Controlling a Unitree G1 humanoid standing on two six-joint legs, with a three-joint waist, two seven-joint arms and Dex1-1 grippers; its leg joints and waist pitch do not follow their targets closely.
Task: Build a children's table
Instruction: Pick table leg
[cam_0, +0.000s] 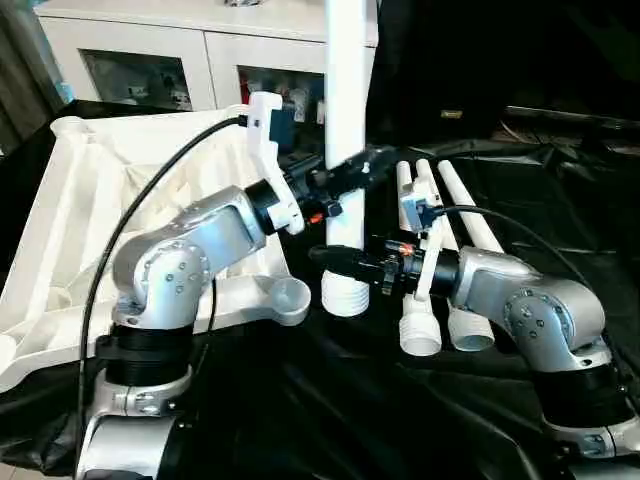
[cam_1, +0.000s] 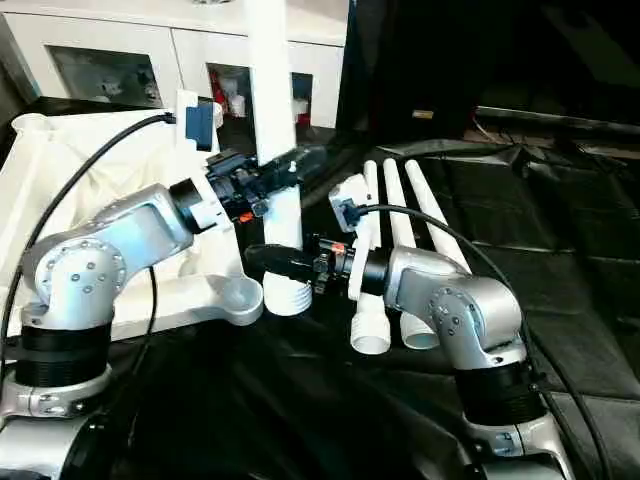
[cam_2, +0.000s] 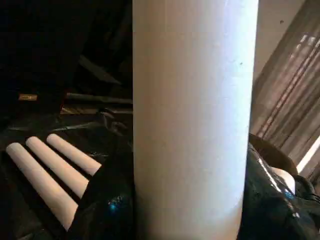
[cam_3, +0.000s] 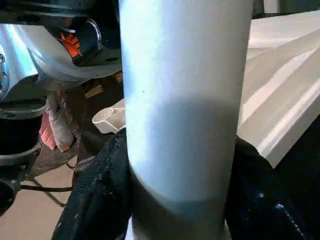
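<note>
A: Found the upright leg (cam_0: 345, 100) where, reckoned from the corner socket (cam_0: 291, 297) of the table top (cam_0: 80, 200)?

B: Just beside that socket, on the side away from the top. Stood on end, long axis vertical, ribbed threaded end (cam_0: 346, 296) lowest, about level with the socket's cup yet not over it.

A: Clamped by which gripper?

B: By both. Left gripper (cam_0: 352, 172) pinched onto the shaft well above the socket; right gripper (cam_0: 335, 258) pinched onto it lower down, much closer to the socket. Saw black fingers (cam_2: 107, 200) pressed against either flank of the white tube in each wrist view.

A: So nearer the socket?

B: The right, by height. Judged the left better placed for steadying the upper shaft.

A: And called for next?

B: Probably a short sideways carry toward the socket, with the leg plumb, then a lowering of the thread into the cup. Risked a crooked start if tilted.

A: Spotted any other legs?

B: Three spare legs (cam_0: 470, 220), laid side by side on the black cloth (cam_0: 330, 400), beyond the held leg from the socket, long axes running away from the robot.
</note>
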